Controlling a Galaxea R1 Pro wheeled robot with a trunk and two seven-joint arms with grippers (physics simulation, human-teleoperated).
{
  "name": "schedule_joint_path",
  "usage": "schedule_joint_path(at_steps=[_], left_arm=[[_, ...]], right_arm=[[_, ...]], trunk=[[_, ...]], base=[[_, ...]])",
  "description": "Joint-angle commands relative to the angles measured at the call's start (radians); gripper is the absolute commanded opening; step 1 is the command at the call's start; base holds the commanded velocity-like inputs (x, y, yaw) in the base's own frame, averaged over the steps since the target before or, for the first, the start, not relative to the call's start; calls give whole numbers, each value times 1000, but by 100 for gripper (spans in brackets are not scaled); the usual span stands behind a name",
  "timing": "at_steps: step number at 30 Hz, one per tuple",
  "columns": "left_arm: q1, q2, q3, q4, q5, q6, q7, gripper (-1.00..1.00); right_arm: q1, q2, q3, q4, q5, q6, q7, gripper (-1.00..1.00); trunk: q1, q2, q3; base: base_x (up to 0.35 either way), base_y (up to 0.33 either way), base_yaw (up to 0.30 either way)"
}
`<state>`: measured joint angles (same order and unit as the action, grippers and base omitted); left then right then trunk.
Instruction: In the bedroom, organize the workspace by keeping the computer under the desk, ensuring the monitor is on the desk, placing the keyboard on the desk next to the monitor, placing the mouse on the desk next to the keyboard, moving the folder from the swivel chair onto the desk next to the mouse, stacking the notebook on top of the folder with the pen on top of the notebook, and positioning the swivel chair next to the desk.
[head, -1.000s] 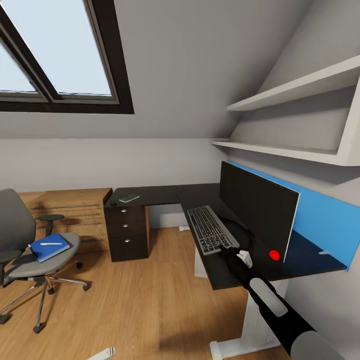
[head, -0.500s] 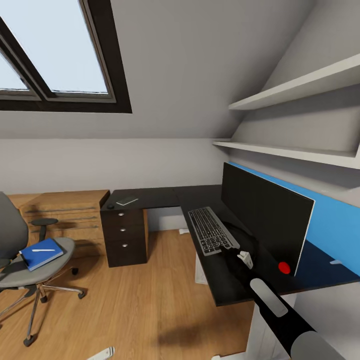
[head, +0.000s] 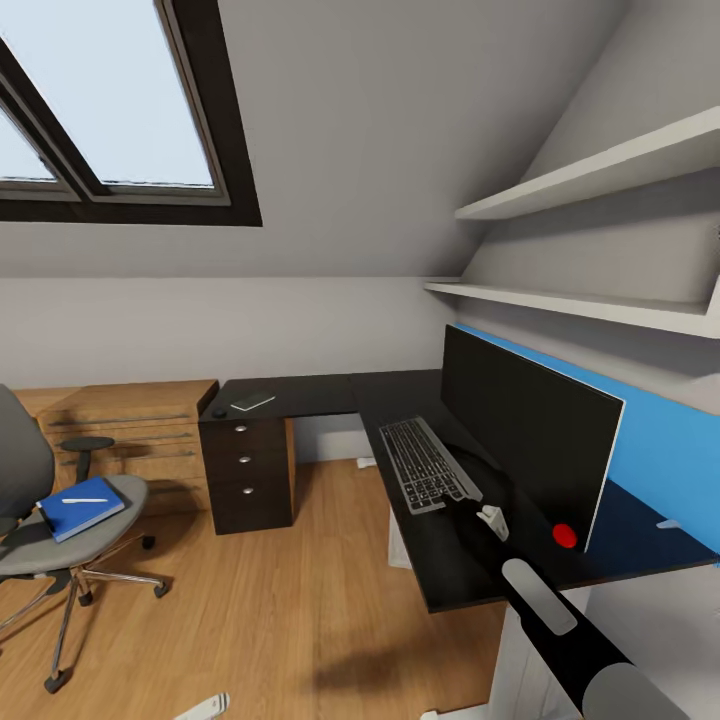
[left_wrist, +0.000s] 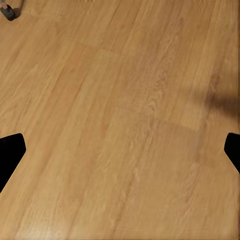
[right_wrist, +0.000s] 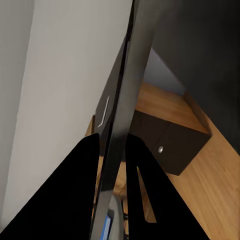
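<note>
The right gripper (right_wrist: 114, 190) is at the near end of the keyboard, a flat, low board lying on the desk; the left gripper (left_wrist: 120, 150) hangs open.

Desk (head: 330, 392), frame centre-right: monitor (head: 520, 430), keyboard (head: 425, 464), notebook (head: 253, 403). Chair (head: 60, 520), lower left: folder (head: 80, 506), pen (head: 84, 500) on it.

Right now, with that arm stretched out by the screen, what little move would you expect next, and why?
Probably letting go. The right tool has its fingers at the keyboard's near end, and the monitor already stands upright on the desk beside the keyboard. The folder waits on the swivel chair.
</note>
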<state>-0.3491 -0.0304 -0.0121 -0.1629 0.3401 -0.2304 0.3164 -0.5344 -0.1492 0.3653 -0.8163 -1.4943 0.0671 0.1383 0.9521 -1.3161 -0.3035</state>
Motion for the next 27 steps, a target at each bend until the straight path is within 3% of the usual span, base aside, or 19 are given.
schedule_joint_path(at_steps=[1, 13, 27], left_arm=[[-1, 0, -2, 0, 5, -8, 3, 100], [-1, -2, -2, -1, 3, -17, 3, 100], [-1, -5, -1, -1, 4, -18, 3, 100]], right_arm=[[-1, -1, 3, 0, -11, 0, 3, -100], [-1, -1, 4, 0, -11, 0, 4, -100], [-1, -1, 6, 0, -9, 0, 6, -100]], trunk=[[0, -1, -1], [0, -1, -1], [54, -99, -45]], base=[[0, -60, 0], [0, -10, 0], [0, 0, 0]])
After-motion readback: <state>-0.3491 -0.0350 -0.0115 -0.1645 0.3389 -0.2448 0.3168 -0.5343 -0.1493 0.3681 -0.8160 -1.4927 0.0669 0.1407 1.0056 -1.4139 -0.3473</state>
